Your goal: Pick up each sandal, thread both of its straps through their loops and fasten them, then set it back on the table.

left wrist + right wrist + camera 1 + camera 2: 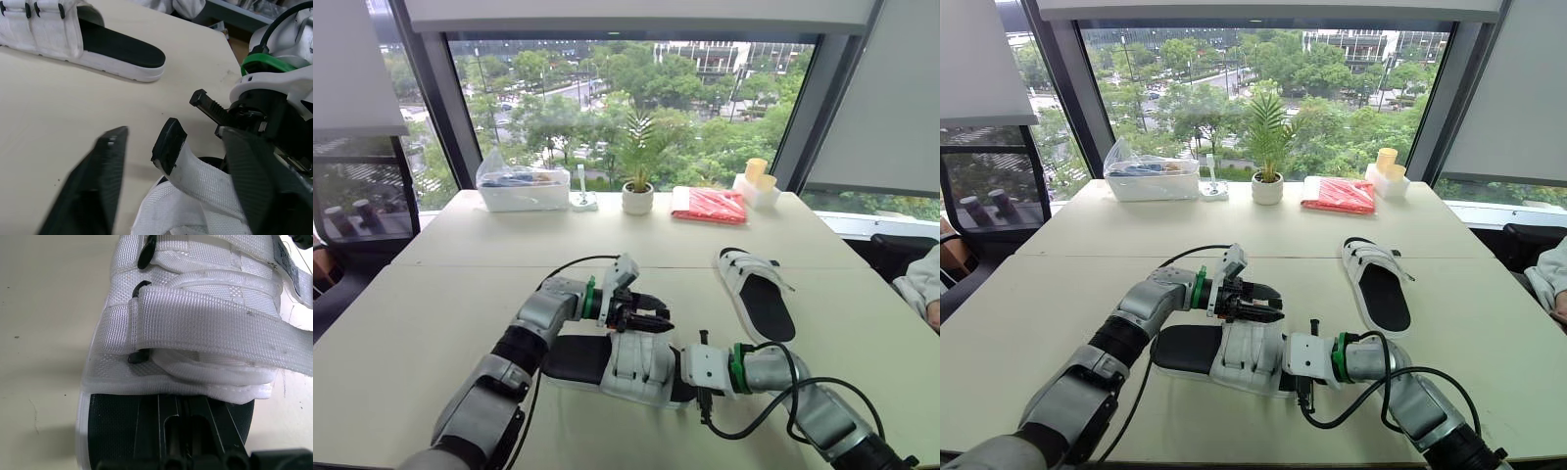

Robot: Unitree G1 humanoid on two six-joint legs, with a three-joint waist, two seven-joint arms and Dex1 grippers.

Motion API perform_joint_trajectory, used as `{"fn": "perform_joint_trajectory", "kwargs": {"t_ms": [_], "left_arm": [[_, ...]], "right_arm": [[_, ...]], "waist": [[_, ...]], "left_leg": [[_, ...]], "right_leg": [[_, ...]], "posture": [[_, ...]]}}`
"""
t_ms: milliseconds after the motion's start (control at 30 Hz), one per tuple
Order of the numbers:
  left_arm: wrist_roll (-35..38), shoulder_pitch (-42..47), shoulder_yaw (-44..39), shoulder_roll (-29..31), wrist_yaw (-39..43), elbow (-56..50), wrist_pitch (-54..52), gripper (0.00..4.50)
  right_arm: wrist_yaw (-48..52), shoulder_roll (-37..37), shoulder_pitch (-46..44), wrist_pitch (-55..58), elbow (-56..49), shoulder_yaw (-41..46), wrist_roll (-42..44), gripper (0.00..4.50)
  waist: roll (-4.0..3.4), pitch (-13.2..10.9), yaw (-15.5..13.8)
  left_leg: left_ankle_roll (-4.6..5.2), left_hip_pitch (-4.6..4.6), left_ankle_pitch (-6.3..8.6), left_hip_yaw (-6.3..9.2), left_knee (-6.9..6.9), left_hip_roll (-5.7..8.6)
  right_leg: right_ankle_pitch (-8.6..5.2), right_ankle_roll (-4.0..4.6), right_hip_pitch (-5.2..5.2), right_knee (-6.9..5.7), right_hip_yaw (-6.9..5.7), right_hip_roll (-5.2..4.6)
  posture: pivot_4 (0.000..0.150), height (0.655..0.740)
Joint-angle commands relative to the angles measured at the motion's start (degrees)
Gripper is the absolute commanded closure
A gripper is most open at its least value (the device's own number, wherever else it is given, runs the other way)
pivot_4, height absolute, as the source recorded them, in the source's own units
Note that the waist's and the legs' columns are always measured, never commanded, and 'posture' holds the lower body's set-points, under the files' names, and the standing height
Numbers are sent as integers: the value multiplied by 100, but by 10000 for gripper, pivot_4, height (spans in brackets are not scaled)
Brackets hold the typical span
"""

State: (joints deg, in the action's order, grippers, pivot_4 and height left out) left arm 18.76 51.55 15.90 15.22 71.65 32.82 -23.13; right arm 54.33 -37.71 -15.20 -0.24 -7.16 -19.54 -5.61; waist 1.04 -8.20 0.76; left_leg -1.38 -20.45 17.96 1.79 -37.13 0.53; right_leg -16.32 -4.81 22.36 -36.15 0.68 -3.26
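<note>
A white sandal with a black insole (607, 362) lies on the table in front of me. My right gripper (677, 377) is shut on its right end, with a finger (190, 431) lying on the insole just behind the two white straps (205, 323). My left gripper (651, 321) hovers open just above the straps. In the left wrist view a loose strap end with a black tip (168, 144) stands between its spread fingers (93, 186), untouched. A second sandal (759, 294) lies flat on the table to the right, its straps toward the window.
Along the window edge of the table (431, 323) stand a clear plastic box (524, 188), a small potted plant (637, 199), a red packet (709, 205) and stacked cups (756, 181). A person's sleeve (922, 284) shows at the right edge.
</note>
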Motion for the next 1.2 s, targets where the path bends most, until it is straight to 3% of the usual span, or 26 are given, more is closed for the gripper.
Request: {"fn": "perform_joint_trajectory", "kwargs": {"t_ms": [33, 100, 467, 900, 1200], "left_arm": [[-23, 142, -147, -2, 206, -33, 112, 34172], [-30, 139, -175, -9, 241, -62, 78, 44610], [884, 64, -1039, 201, 526, -743, -1052, 44610], [1392, -152, -1303, 264, 593, -1328, -1599, 44610], [587, -5, -1110, -1, -101, -283, -451, 44610]], "right_arm": [[70, -61, 326, 366, 422, -400, -413, 45000], [65, -64, 328, 368, 419, -399, -413, 45000], [73, -35, 311, 365, 446, -441, -406, 45000], [121, -127, 341, 325, 462, -393, -386, 45000], [116, -142, 361, 353, 428, -372, -384, 45000]], "waist": [[0, 0, -2], [0, 0, -2], [1, 0, 4], [0, -1, 1], [0, -1, -14]], "left_leg": [[0, 1, 0, 0, -1, 0], [0, 1, 0, 0, -3, 0], [1, 0, 0, 1, -8, -1], [1, -1, 0, 1, -12, -3], [1, 2, 0, 1, -15, -3]], "right_leg": [[0, 0, -1, 0, 0, 1], [0, -1, -2, -1, 0, 3], [1, -3, -1, -5, -1, 10], [2, -4, -1, -7, 1, 11], [2, -4, -4, -7, 0, 10]], "posture": [[1500, 7400], [1500, 7400], [1500, 7400], [1500, 7400], [1500, 7400]]}}
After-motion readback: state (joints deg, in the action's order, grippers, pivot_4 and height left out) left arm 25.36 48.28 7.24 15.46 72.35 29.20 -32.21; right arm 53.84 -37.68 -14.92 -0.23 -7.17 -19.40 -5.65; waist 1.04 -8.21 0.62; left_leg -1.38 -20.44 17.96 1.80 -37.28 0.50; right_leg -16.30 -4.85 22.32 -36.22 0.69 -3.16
